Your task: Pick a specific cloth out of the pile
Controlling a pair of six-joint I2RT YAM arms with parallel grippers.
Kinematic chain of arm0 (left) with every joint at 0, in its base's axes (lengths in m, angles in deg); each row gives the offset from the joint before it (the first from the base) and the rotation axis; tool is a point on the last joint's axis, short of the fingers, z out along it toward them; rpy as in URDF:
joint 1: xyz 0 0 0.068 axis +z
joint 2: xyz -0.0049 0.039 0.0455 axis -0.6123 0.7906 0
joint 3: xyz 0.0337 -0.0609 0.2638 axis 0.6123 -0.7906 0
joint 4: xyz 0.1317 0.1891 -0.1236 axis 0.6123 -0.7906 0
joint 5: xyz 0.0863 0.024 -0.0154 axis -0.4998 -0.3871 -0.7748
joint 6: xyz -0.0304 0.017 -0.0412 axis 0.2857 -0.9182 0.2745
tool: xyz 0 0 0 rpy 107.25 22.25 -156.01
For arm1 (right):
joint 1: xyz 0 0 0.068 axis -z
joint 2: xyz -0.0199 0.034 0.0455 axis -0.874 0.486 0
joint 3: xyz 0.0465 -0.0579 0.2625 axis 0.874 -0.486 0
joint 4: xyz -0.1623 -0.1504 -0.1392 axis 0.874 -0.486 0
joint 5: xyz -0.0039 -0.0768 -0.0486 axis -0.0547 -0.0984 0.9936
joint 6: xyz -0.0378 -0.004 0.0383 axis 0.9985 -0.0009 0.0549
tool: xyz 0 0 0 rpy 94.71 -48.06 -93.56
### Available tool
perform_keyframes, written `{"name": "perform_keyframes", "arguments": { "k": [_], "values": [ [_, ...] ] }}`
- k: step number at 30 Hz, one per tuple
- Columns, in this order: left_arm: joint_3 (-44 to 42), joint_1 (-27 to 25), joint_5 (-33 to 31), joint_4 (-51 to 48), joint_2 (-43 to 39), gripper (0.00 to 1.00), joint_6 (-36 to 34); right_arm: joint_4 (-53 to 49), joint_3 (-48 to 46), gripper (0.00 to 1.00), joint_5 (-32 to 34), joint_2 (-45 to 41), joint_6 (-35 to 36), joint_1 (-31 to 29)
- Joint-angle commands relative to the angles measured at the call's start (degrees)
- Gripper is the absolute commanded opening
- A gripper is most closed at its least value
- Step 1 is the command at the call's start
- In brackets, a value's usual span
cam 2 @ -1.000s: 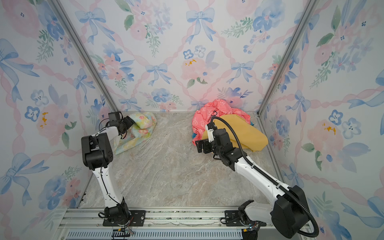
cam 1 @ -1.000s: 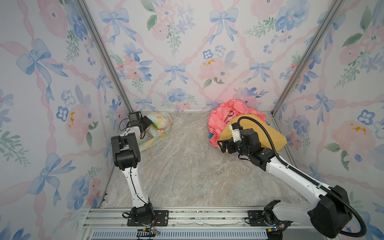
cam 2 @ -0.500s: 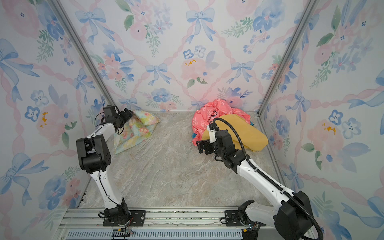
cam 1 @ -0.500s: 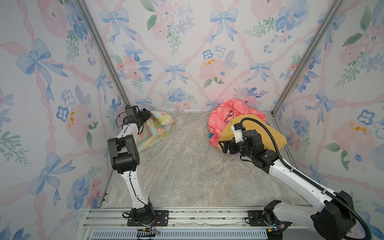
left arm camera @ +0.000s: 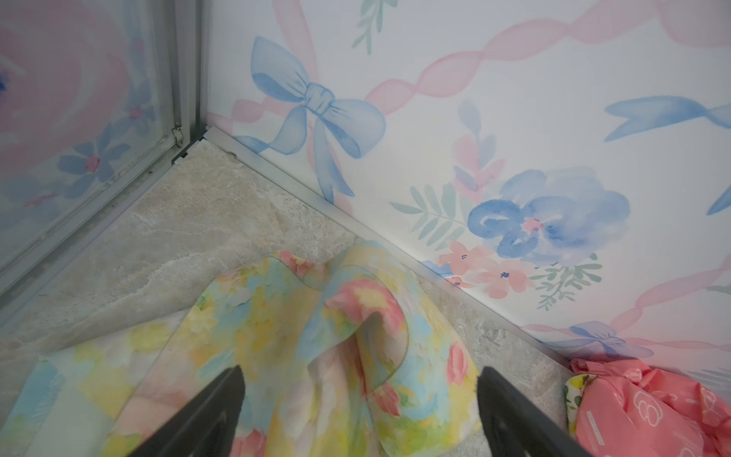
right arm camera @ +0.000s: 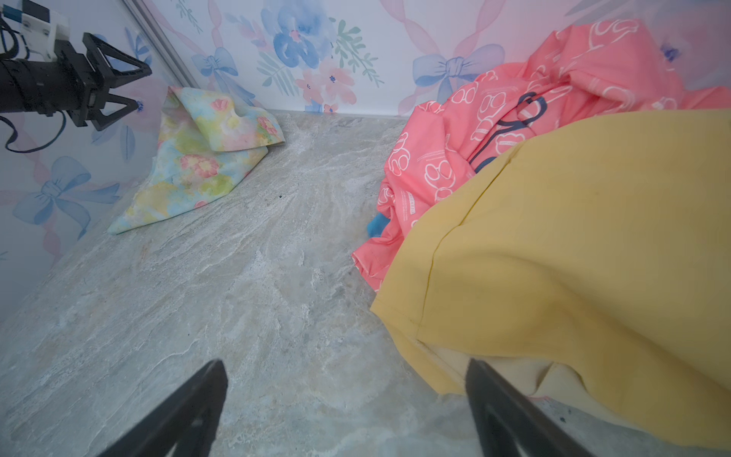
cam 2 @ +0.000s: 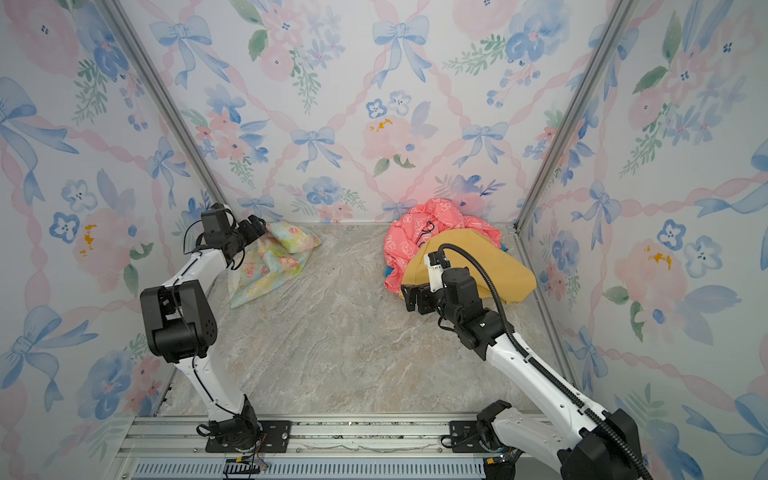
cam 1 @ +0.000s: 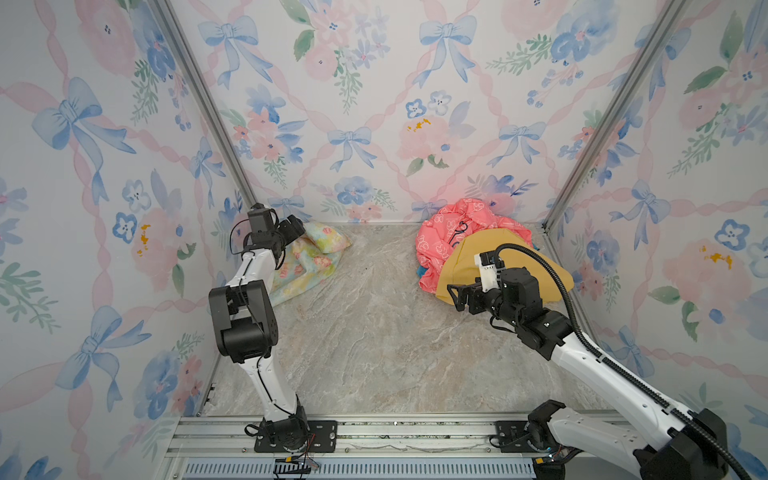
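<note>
The cloth (cam 1: pixel 309 264), thin pastel yellow, mint and blue with pink flowers, lies crumpled on the floor by the back-left corner in both top views (cam 2: pixel 270 268). My left gripper (cam 1: pixel 296 229) hovers over its raised fold, open, holding nothing; the left wrist view shows the cloth (left arm camera: pixel 316 336) below the spread left gripper (left arm camera: pixel 360 372). The pile (cam 1: pixel 469 245) sits at the back right, coral-pink cloth under a mustard-yellow cloth (cam 1: pixel 519 259). My right gripper (cam 1: pixel 455 297) stands open at the pile's front edge, one fingertip (right arm camera: pixel 480 376) close to the mustard hem.
Patterned walls close the cell on three sides, with metal posts (cam 1: pixel 203 99) in the back corners. The marble floor (cam 1: pixel 374 332) stretches between the cloth and the pile. A blue scrap (right arm camera: pixel 375 225) peeks from under the coral cloth.
My left gripper has opened a little wider and lifted back off the cloth, which stays on the floor. The right arm has drawn back slightly from the pile.
</note>
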Motion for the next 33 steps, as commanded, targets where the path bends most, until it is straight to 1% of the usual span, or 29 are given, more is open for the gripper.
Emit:
{"name": "perform_keyframes", "arguments": {
  "k": [1,4,7,11,15,18,20,24,25,26,28,30,32,33],
  "values": [
    [-4.2,-1.4,-0.6,3.5,-6.4,0.98,-5.3,-0.6,-0.7,0.97,2.5,-2.5,3.3,1.8],
    [-8.6,-2.4,-1.2,6.1,-11.3,0.98,-8.2,-0.3,-0.9,0.97,2.6,-4.2,3.9,5.1],
    [-14.5,-2.8,-1.2,10.9,-17.1,0.98,-9.3,1.3,-2.4,0.97,3.6,-6.1,4.1,7.8],
    [-25.8,-3.3,-0.2,22.6,-25.9,0.98,-8.2,5.0,-5.0,0.97,9.0,-8.2,6.6,9.4],
    [-34.5,-4.9,-0.8,29.1,-32.5,0.98,-9.5,11.5,-9.8,0.97,11.6,-10.4,7.9,11.3],
    [-41.5,-6.1,-3.8,33.7,-36.6,0.98,-9.7,16.1,-13.8,0.97,14.0,-11.9,9.0,12.6],
    [-45.7,-7.0,-7.0,34.9,-38.7,0.98,-10.0,19.6,-16.7,0.97,14.6,-12.5,8.6,14.2],
    [-53.2,-8.0,-8.4,35.6,-42.1,0.98,-10.7,26.5,-22.2,0.97,15.7,-12.1,8.9,17.0],
    [-55.2,-8.2,-8.7,37.1,-42.6,0.98,-11.1,28.0,-23.4,0.97,16.0,-11.9,9.0,17.6],
    [-57.8,-8.4,-9.7,39.4,-43.0,0.98,-12.5,30.3,-24.8,0.97,15.8,-11.5,8.9,18.5],
    [-63.2,-9.2,-13.8,45.1,-43.1,0.98,-14.9,33.8,-26.9,0.97,13.9,-10.8,8.3,20.1],
    [-66.9,-9.2,-17.4,50.0,-41.5,0.98,-16.4,36.2,-28.0,0.97,12.4,-9.9,8.0,20.8],
    [-69.5,-9.6,-16.7,53.4,-39.6,0.98,-19.4,37.7,-29.2,0.97,12.2,-9.6,8.3,20.8],
    [-70.7,-10.6,-18.4,54.9,-38.7,0.98,-21.1,39.0,-30.0,0.97,12.4,-9.5,8.6,20.9]
  ]
}}
